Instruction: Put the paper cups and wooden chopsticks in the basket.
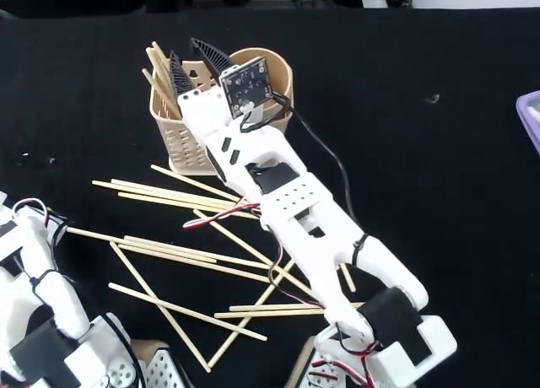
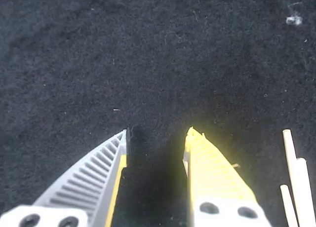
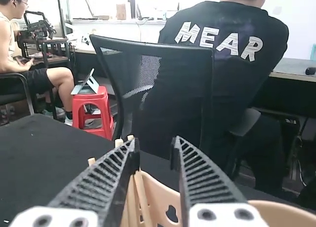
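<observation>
A beige slotted basket point(image 1: 187, 148) stands at the back of the black table, with several wooden chopsticks point(image 1: 159, 72) upright in its left side. A tan round rim point(image 1: 282, 74), seemingly a paper cup, sits in its right side. My right gripper point(image 1: 196, 63) hangs open just above the basket, nothing between its black fingers. In the right wrist view my right gripper point(image 3: 154, 147) is above the basket wall point(image 3: 160, 193) and chopstick tips point(image 3: 118, 143). My left gripper point(image 2: 158, 133) is open over bare cloth, with chopstick ends point(image 2: 292, 173) beside it.
Several loose chopsticks point(image 1: 187, 255) lie crisscrossed mid-table, partly under the right arm. The left arm's body point(image 1: 40, 320) sits at the front left corner. Brown cup-like edges point(image 1: 149, 348) show at the front edge. A purple object point(image 1: 530, 114) is at the right edge.
</observation>
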Motion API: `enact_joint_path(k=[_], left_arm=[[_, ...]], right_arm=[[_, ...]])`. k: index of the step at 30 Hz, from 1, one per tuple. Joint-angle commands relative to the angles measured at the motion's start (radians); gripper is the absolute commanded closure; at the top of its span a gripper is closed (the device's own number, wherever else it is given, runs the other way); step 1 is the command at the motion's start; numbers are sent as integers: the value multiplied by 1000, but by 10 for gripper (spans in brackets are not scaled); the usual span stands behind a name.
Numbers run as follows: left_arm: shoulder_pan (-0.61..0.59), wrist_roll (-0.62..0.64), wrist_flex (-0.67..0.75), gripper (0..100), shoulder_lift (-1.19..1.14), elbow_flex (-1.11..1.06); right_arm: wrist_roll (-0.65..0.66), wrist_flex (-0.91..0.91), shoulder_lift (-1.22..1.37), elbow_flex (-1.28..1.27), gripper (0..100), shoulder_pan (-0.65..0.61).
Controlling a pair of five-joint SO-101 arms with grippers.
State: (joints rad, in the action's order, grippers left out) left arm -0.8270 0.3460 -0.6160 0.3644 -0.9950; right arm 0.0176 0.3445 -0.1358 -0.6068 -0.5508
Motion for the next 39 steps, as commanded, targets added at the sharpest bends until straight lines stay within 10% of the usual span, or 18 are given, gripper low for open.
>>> enact_joint_path(k=[1, 26, 39], left_arm=[[13, -5, 14, 809, 15, 30], [13, -5, 9, 809, 15, 28], [13, -5, 11, 809, 15, 25]], right_arm=[[-9, -107, -96, 110, 881, -15], [146, -1591, -483, 562, 878, -41], [542, -1514, -696, -300, 845, 38]])
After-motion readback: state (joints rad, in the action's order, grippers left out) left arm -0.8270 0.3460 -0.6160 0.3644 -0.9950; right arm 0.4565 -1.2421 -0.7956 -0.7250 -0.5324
